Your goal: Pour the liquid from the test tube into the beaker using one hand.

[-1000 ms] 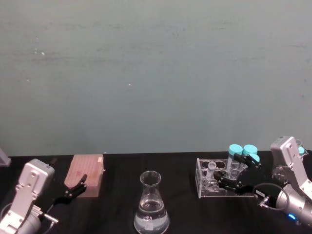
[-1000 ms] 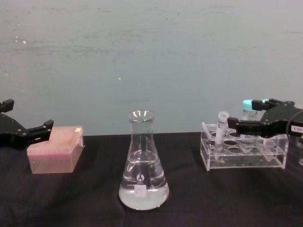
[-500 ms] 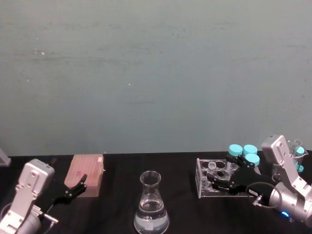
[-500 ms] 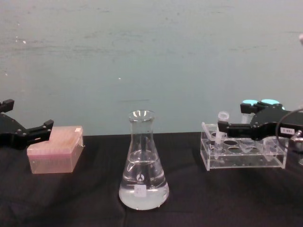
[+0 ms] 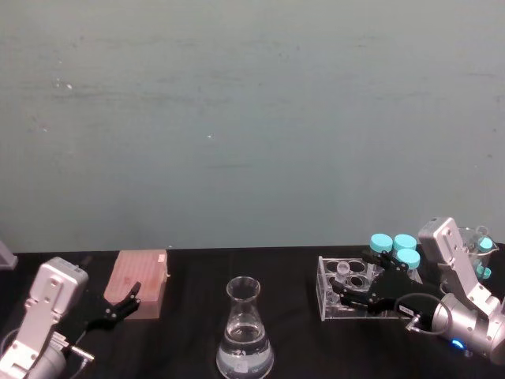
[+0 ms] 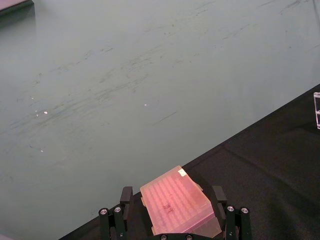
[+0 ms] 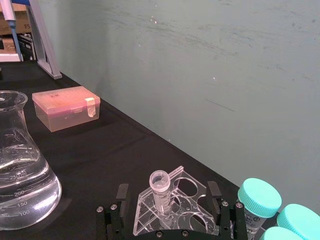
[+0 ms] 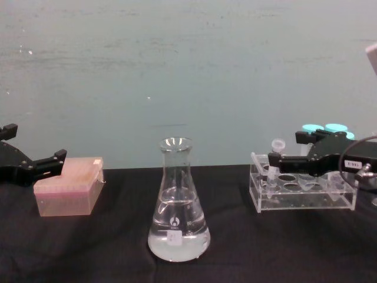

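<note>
The test tube [image 7: 161,192] stands upright and uncapped in the front left hole of a clear rack [image 7: 145,217]; whether it holds liquid I cannot tell. My right gripper [image 7: 168,191] is open, with one finger on each side of the test tube and not touching it. From the chest, the test tube [image 8: 275,158] pokes up beside the right gripper [image 8: 285,150]. The beaker [image 8: 178,206] stands at the table's middle, with clear liquid [image 8: 178,240] in its base. My left gripper [image 8: 35,165] hangs open at the far left, in front of the pink box.
A pink translucent box [image 8: 68,187] lies at the left, behind the left gripper [image 6: 172,196]. Tubes with teal caps [image 8: 324,128] fill the rack's [image 8: 303,200] right end. Black cloth [image 8: 94,247] covers the table, and a grey-green wall stands close behind.
My right gripper has slid left along the rack, from by the teal-capped tubes to either side of the small test tube. The left arm, beaker and box have not moved.
</note>
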